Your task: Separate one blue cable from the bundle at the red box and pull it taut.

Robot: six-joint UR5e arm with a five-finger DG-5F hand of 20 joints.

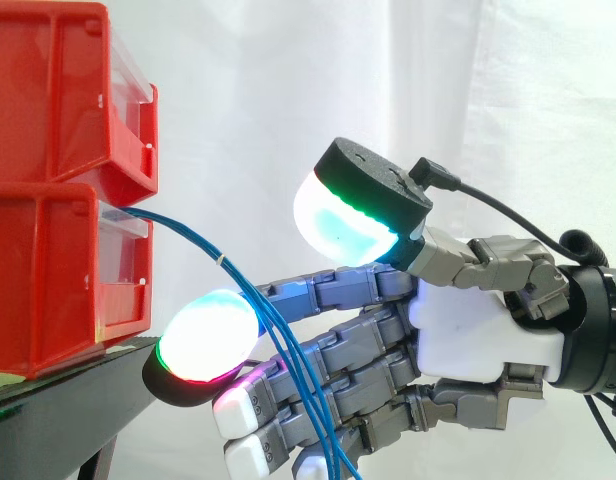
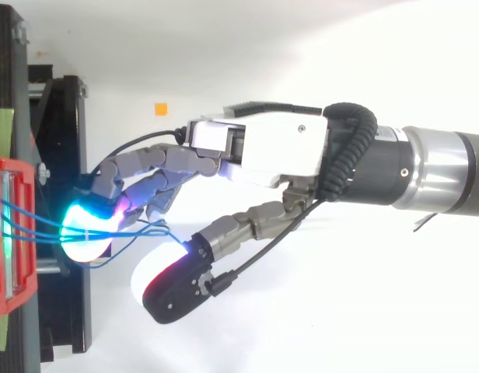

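— Where's the open room?
— Right of the two stacked red bins (image 1: 48, 110), before the white curtain (image 1: 268, 90), and above the hand (image 1: 468, 335). From above, a bare white surface (image 2: 302, 326) spreads off the black stand (image 1: 78, 400) past its outer edge.
— Any writing?
— There are clear label windows (image 1: 123, 255) on the bin fronts, but the print is too small to read. A small orange square (image 2: 161, 108) lies on the white surface.
— And the hand?
— Its fingers (image 1: 338, 287) are stretched toward the lower bin and its thumb (image 1: 343, 225) is raised well apart, so nothing is clamped. One glowing pad (image 1: 210, 335) hangs just beside the stand's top corner. The blue cables (image 1: 220, 261) leave the lower bin's front rim and droop across the fingers.
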